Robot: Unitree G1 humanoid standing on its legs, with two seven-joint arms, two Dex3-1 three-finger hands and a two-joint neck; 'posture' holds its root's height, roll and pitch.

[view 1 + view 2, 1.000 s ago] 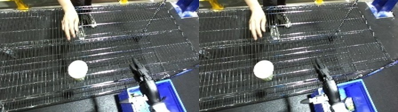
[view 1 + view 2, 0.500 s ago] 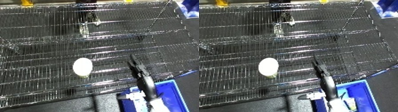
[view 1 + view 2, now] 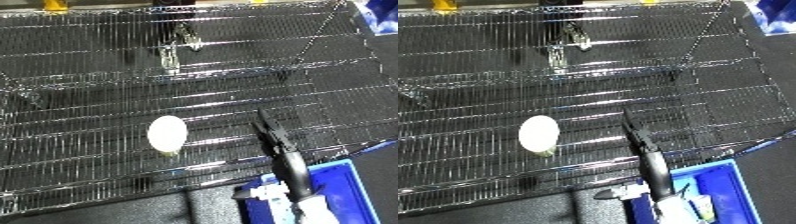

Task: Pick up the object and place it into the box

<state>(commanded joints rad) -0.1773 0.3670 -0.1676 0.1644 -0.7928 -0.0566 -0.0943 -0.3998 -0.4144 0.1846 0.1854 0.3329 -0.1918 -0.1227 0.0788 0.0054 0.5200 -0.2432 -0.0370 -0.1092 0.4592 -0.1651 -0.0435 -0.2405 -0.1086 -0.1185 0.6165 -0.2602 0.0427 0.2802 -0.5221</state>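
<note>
Straight black fingers [image 3: 269, 131] of the right hand [image 3: 282, 152] reach up from the lower edge over the wire rack [image 3: 80, 95], extended and grasping nothing, their tips pointing toward the middle of the shelf. Just to their left, apart from them with a strip of bare wire between, a white egg-shaped object [image 3: 167, 133] lies on the lower wire level, near the rack's front edge. Left of the object and behind it, the wire surface runs open toward the far tier. Through the wires of the raised rear tier, a person's shoes show well apart from both hand and object. Below the rack's front edge, at the lower right corner, sits the blue bin [image 3: 722, 190], its rim beside the white forearm [image 3: 675, 210]. No left hand shows in either view.
</note>
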